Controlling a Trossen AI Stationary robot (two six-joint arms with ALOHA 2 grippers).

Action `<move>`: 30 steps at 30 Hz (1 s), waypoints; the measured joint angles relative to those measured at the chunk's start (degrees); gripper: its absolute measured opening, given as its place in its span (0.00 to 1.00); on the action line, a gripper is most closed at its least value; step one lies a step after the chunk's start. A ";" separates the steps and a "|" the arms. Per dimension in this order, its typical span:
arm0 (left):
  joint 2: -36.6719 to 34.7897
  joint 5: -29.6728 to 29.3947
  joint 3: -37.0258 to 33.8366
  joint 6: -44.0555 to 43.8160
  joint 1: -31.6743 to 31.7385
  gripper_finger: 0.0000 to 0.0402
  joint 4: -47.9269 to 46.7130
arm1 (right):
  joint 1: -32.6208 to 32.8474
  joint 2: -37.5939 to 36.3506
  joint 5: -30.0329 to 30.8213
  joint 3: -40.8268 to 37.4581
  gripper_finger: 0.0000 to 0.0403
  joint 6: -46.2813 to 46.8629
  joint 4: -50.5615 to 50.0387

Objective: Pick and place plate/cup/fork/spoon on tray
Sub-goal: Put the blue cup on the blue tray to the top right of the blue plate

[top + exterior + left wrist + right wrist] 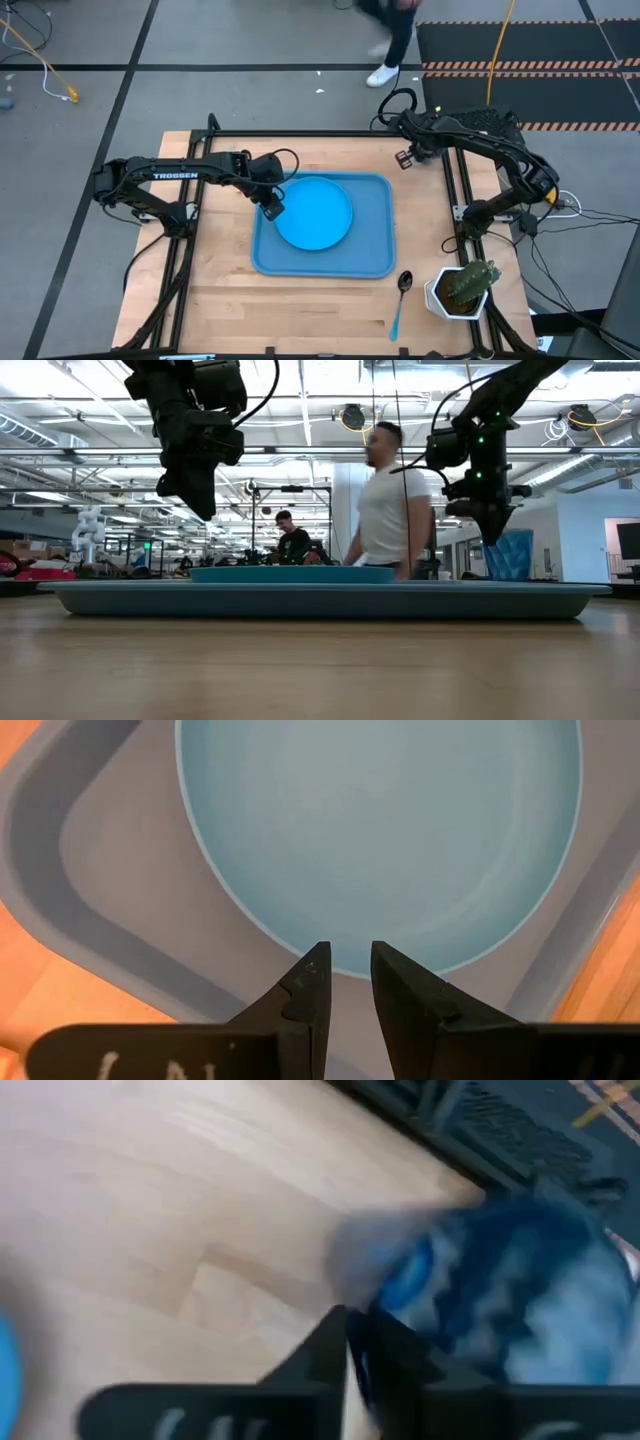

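The round blue plate (313, 212) lies flat in the blue tray (375, 255) at the table's middle. My left gripper (348, 955) hangs a little open above the plate's left rim (300, 935), well clear of it in the low view (205, 505). Just beyond the tray's far right corner, my right gripper (405, 158) is shut at the dark blue cup (500, 1290), which it hides in the high view. The spoon (401, 298) lies on the wood off the tray's near right corner. The fork is out of view. My right gripper has its fingers together at the cup's wall (362, 1285) on the side nearest them, slanting down from above. One finger (400, 1365) appears to lie inside the cup and the other outside, though blur keeps this uncertain. Whether the cup still stands on the table does not show.
A white pot with a cactus (462, 290) stands at the near right corner, close to the spoon. A dark metal frame (300, 133) runs along the table's far edge. People (395, 500) are in the room beyond the table.
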 joint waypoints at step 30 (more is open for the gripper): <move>0.00 0.00 0.00 -0.17 0.01 0.19 0.57 | 24.91 -2.55 -15.70 19.06 0.00 11.24 -10.54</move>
